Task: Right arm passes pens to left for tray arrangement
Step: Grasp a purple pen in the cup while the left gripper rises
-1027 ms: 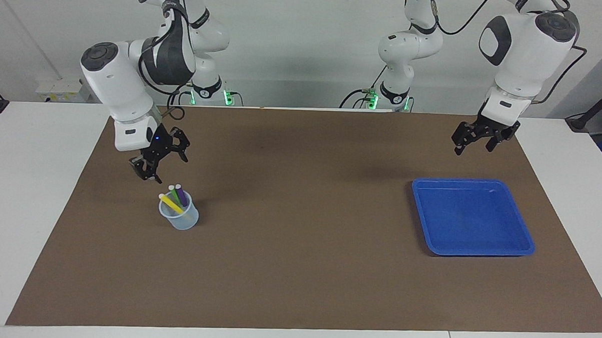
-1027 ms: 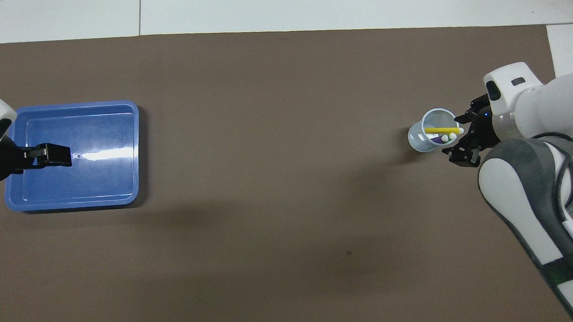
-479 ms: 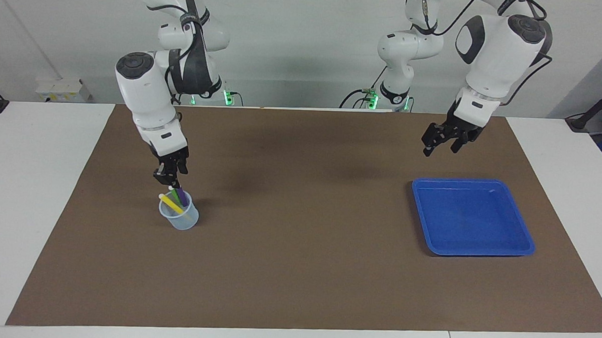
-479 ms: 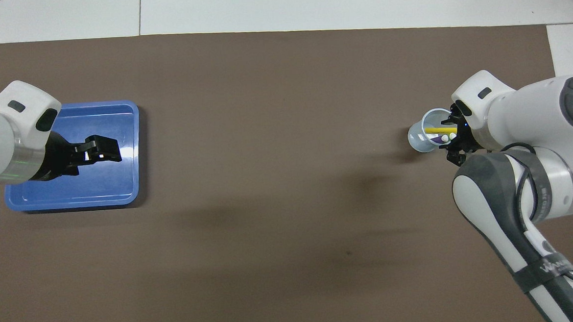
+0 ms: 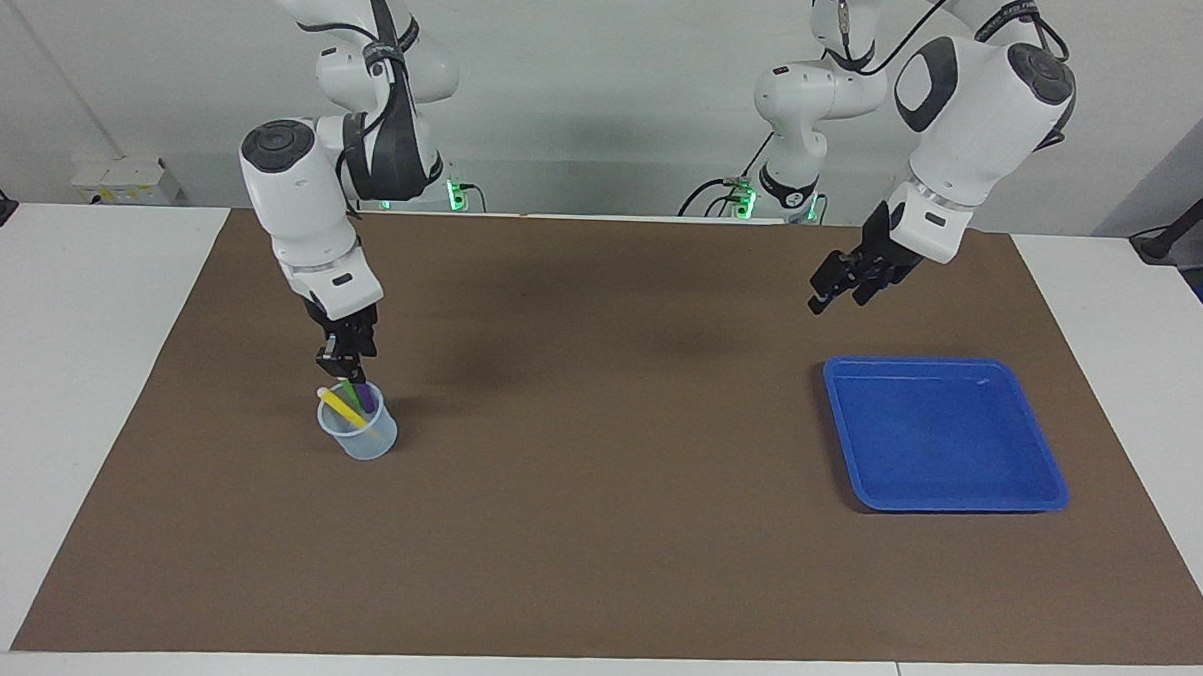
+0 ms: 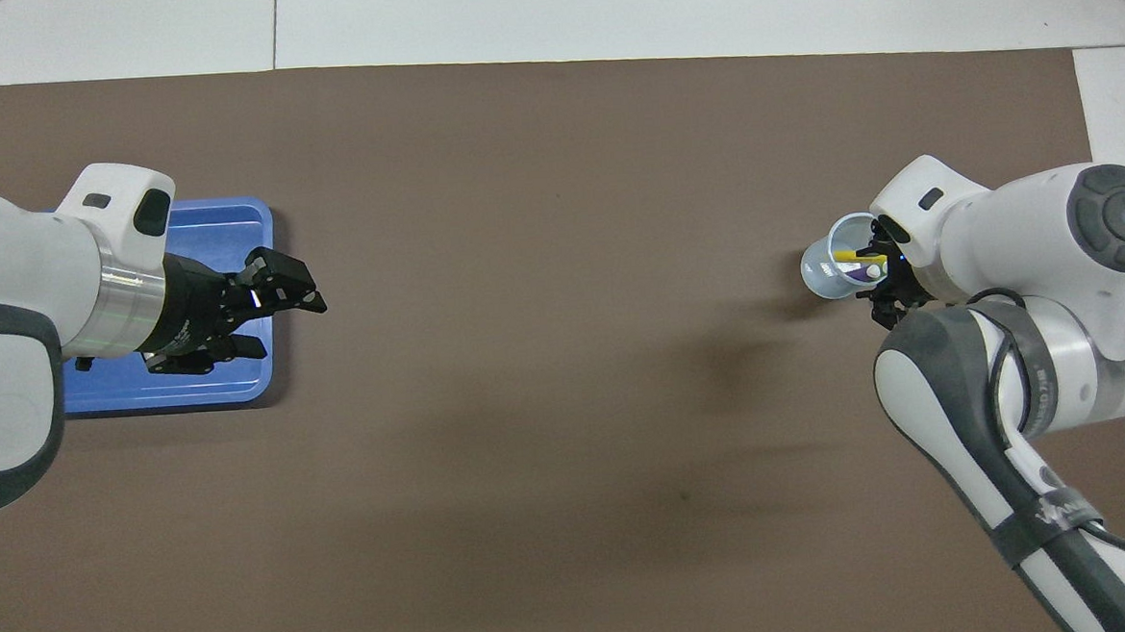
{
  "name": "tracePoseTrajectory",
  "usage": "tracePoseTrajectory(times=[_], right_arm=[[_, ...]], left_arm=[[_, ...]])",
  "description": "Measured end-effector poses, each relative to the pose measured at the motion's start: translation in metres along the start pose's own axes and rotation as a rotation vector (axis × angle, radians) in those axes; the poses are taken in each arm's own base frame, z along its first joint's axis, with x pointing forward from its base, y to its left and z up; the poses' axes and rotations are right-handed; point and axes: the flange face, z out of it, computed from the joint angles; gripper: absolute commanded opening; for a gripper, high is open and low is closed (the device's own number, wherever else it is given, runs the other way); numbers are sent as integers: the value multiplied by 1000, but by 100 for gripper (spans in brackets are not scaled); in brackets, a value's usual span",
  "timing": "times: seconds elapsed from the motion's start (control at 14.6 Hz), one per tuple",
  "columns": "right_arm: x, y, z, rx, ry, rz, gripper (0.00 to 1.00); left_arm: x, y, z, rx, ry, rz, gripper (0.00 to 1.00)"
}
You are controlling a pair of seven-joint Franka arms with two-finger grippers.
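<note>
Pens (image 5: 351, 401): three, standing in a translucent cup (image 5: 358, 438) toward the right arm's end. Right gripper (image 5: 348, 371) is reaching their tops; grip cannot be told. Left gripper (image 5: 835, 288), fingers spread, is hanging beside the blue tray (image 5: 943, 434).

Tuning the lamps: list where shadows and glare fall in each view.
Facing view: soft arm shadows on the brown mat, a tiny glint in the blue tray. Overhead view: a dark shadow by the cup, fainter broad ones nearer the robots.
</note>
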Motion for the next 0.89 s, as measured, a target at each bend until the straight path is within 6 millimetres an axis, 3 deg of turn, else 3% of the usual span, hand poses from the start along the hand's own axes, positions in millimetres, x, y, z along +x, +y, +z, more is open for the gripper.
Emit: tracePoseTrajectory(times=[0.14,0.41,0.89], right_arm=[[0,-2,4,8,-5,-4,45],[-1,-1,12,-2,-22,-22,24],[-4,0,12,-11,-22,-16,11]], left_arm=[[1,4,8,-58,-61,-91,80],[1,10,20,-110,-142,-235,82],[-6,11,32,-133,-225,-357,83]])
